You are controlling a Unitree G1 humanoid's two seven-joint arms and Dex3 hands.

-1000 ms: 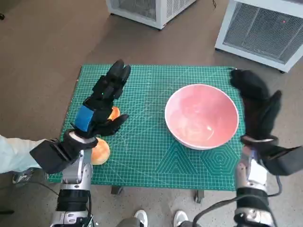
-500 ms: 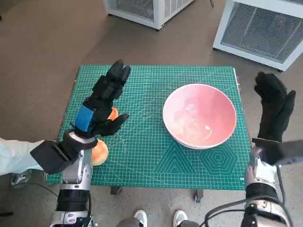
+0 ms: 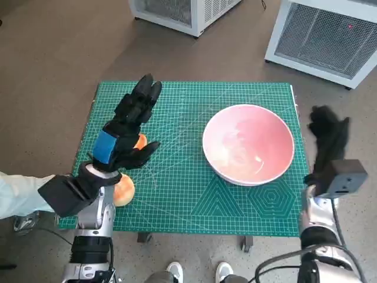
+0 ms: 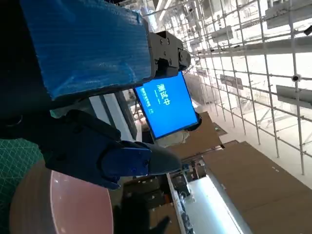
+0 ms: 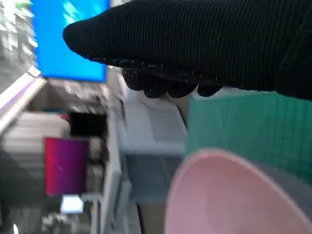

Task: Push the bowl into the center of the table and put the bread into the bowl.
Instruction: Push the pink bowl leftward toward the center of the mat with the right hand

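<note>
Head view: pink bowl (image 3: 248,143) sits right of centre on the green cutting mat (image 3: 188,206), not yet pushed. Bread (image 3: 124,190) lies beneath the empty, spread-fingered left hand (image 3: 126,127). Right hand (image 3: 327,141) hangs beside the bowl, holding nothing.

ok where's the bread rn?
Head view: the bread lies at the table's left front edge, partly hidden under the left hand, well apart from the bowl.
</note>
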